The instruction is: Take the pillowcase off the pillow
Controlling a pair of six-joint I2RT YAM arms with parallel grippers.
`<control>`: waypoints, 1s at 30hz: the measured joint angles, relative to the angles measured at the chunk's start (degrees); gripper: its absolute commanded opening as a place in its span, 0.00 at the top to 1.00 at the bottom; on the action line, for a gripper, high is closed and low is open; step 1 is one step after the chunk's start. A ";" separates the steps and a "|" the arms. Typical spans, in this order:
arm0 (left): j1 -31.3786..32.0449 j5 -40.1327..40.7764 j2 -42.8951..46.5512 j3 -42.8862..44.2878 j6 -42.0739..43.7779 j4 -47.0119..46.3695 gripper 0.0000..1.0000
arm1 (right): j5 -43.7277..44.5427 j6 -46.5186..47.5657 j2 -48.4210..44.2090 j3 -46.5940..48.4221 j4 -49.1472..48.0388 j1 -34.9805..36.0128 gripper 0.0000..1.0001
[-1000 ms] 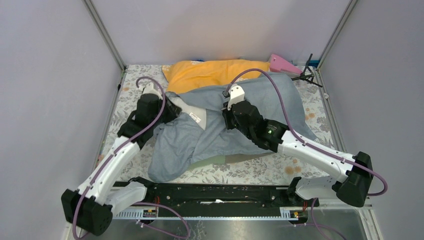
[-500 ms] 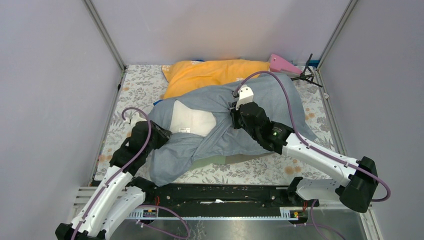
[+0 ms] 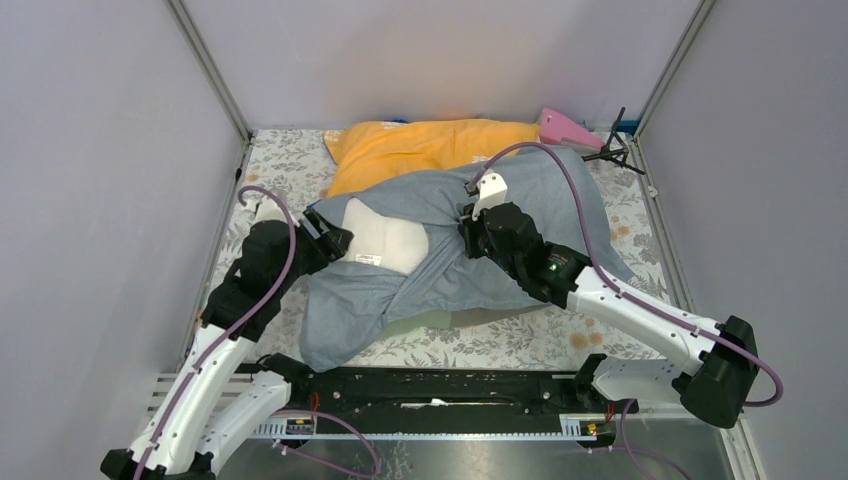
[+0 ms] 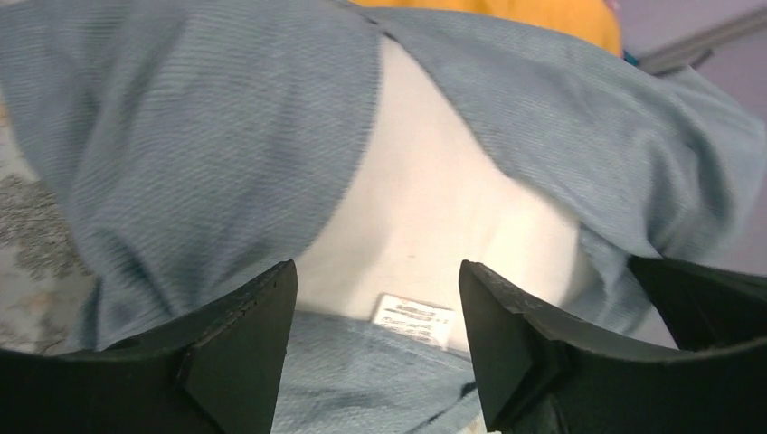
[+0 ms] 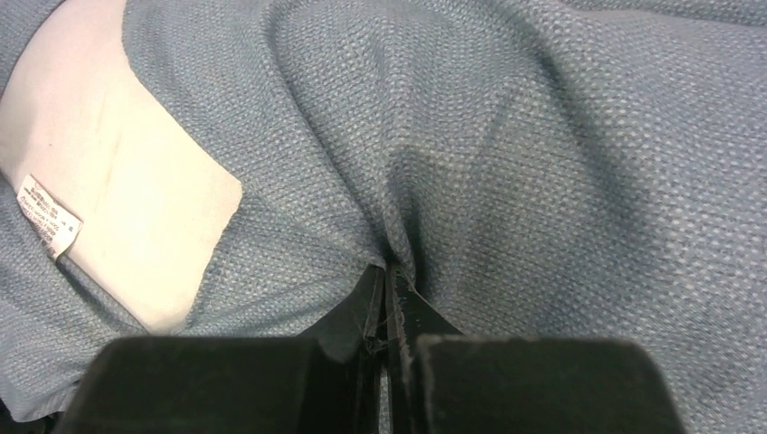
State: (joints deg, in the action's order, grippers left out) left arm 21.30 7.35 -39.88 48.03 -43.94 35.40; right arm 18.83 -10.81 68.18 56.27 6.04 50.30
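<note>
The right gripper (image 5: 391, 271) pinched shut on a raised fold of the pillowcase (image 5: 543, 136), with the grey-blue weave gathered into creases fanning up from the closed fingertips. The left gripper (image 4: 375, 271) spread wide, nothing between its two dark fingers (image 4: 244, 334), and aimed at the bare white patch of the pillow (image 4: 434, 208) at the gaping mouth of the pillowcase. A small printed tag (image 4: 414, 316) on the pillow just beyond the open jaws, at the near edge of that patch. From overhead, the pillow (image 3: 385, 235) mostly inside the wrinkled pillowcase (image 3: 520, 200) in the middle of the floral-patterned table (image 3: 270, 165), with only a roughly triangular white area exposed on its left side. The left gripper (image 3: 335, 238) at the left rim of that opening, and the right gripper (image 3: 468, 232) on top of the fabric just to its right. An orange-covered pillow (image 3: 430, 145) behind, against the far edge of the grey-blue cloth. A pink object (image 3: 565, 125) in the far right corner.
</note>
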 measured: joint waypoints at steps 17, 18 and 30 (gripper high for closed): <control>0.02 0.81 -7.72 -1.79 1.03 -3.41 0.36 | -6.54 0.72 -0.44 4.13 4.02 -0.11 0.34; 0.02 0.94 -6.19 -3.04 0.90 -3.54 0.35 | -7.08 0.70 -0.44 5.27 4.31 -0.11 0.33; 0.02 7.54 5.73 -9.07 -3.50 -3.34 0.23 | -15.37 -1.07 3.67 18.95 7.54 -0.02 0.00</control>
State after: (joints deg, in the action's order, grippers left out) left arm 21.32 14.90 -34.15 38.96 -47.44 32.05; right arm 3.46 -11.88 71.85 75.22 13.58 50.28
